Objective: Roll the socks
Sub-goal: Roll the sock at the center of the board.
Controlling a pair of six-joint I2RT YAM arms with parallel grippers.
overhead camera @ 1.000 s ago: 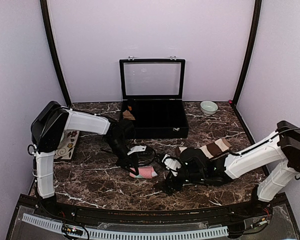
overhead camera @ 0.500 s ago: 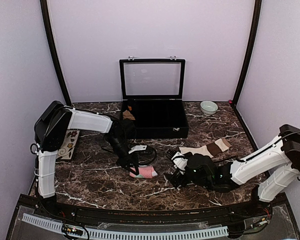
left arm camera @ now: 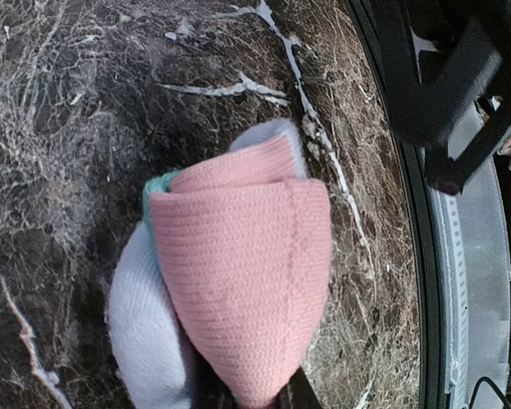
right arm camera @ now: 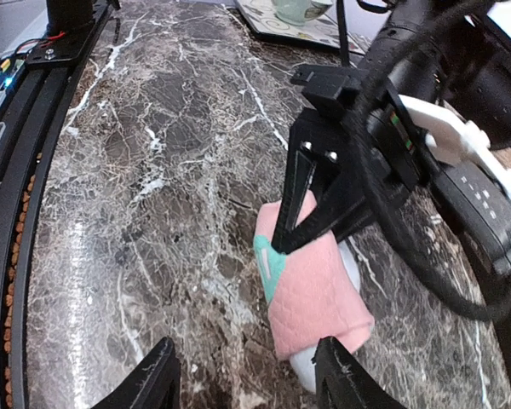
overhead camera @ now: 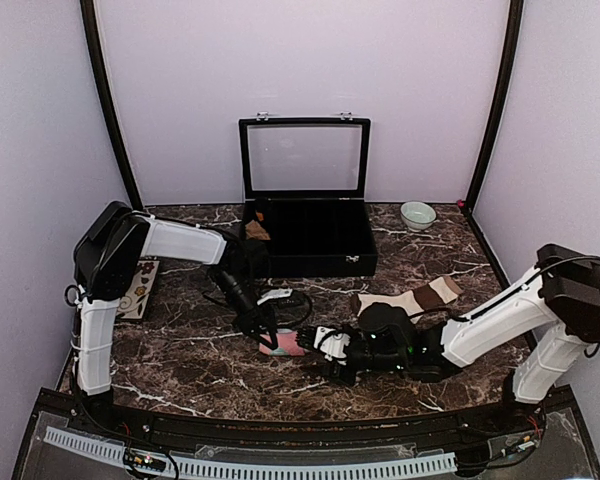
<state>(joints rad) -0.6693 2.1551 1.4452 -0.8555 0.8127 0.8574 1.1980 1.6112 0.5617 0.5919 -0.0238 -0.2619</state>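
Table [overhead camera: 180,370] first: dark marble, with a black box [overhead camera: 310,240] standing open well beyond both pincers. The cream sock [overhead camera: 410,298] lies flat behind the right arm, away from either tip and untouched. The pink sock [overhead camera: 283,344] is what counts. It's a short fat roll on the table, under the left pincer [overhead camera: 267,335] and just ahead of the right pincer [overhead camera: 325,345]. The left pincer is clenched on the pink sock, nipping its top edge from above. The right pincer stands spread with nothing between its fingers. The key relation is that the roll's long axis runs roughly along my right pincer's line of approach, so I face its end, not its side. I judge the right arm must close on that near end. The right wrist view shows the pink sock [right arm camera: 315,290] ahead of the spread tips [right arm camera: 249,383], a little to their right, with the left pincer [right arm camera: 294,230] clamped on its far upper edge. The left wrist view shows the roll [left arm camera: 238,290] close up, pink fold over white, and part of the right pincer at the top right. The top view hides the gap at the tips.
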